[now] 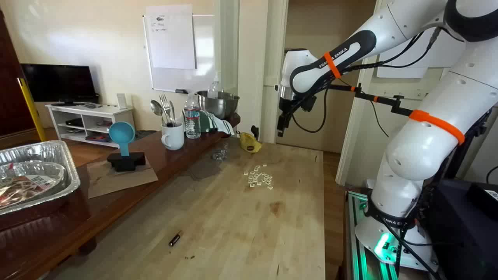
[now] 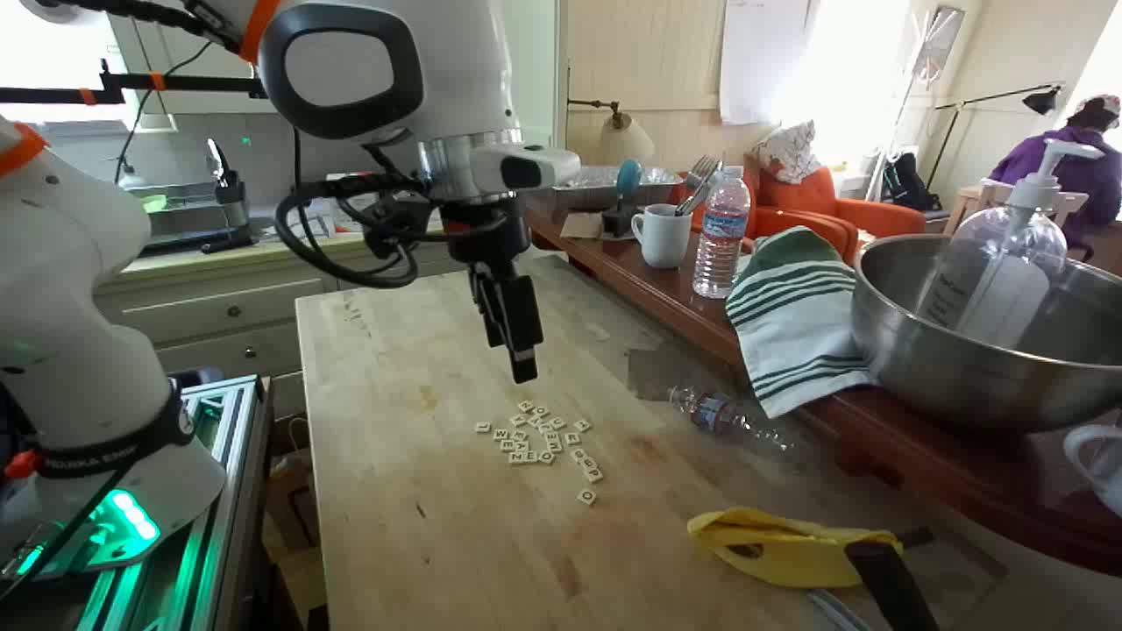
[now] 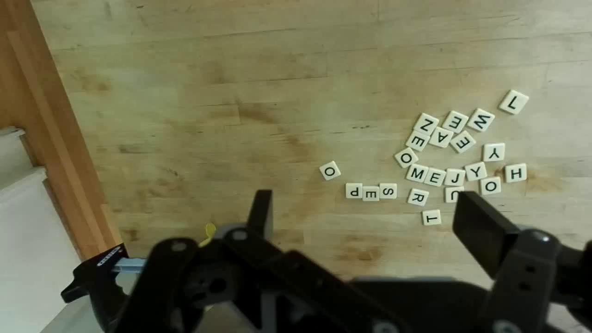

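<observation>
My gripper [image 3: 363,219] stands open over the wooden table [image 2: 421,543], with nothing held between its fingers [image 3: 483,233]. Beneath and ahead of it lie several small white letter tiles [image 3: 434,176], loosely clustered. In the wrist view a short row reading P, E, S [image 3: 371,193] appears between the fingertips, with a lone O tile [image 3: 329,170] beside it. The right finger partly covers a U tile [image 3: 452,194]. An L tile [image 3: 513,102] lies farthest off. Both exterior views show the gripper [image 2: 524,372] raised well above the tabletop, pointing down and touching nothing.
A yellow pouch [image 2: 780,548] and a crumpled bottle [image 2: 714,412] lie along one side. The raised dark ledge [image 1: 186,155] bears a mug [image 1: 173,137] of cutlery, a water bottle [image 1: 193,120], a towel [image 2: 793,324] and a steel bowl [image 2: 947,359]. A battery [image 1: 175,238] lies farther along the table.
</observation>
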Robot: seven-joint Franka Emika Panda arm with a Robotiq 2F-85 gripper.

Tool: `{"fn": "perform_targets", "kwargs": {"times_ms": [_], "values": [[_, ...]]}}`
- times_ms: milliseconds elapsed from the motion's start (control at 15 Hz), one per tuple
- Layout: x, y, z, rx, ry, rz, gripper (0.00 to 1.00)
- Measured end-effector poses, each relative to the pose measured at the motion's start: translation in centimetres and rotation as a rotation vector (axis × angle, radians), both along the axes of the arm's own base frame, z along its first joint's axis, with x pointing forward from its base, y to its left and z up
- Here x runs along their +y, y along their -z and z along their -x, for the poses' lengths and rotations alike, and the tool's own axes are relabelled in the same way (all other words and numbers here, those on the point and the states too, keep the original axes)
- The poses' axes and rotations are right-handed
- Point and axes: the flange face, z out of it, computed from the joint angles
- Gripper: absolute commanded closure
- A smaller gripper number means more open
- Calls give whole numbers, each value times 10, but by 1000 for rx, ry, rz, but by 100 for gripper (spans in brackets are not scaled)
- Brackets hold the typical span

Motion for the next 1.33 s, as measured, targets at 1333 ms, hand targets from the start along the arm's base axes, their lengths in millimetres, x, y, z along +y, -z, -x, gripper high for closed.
{"fn": "perform_targets", "kwargs": {"times_ms": [1333], "values": [[94,62,-34,-8,-287,-143,0]]}}
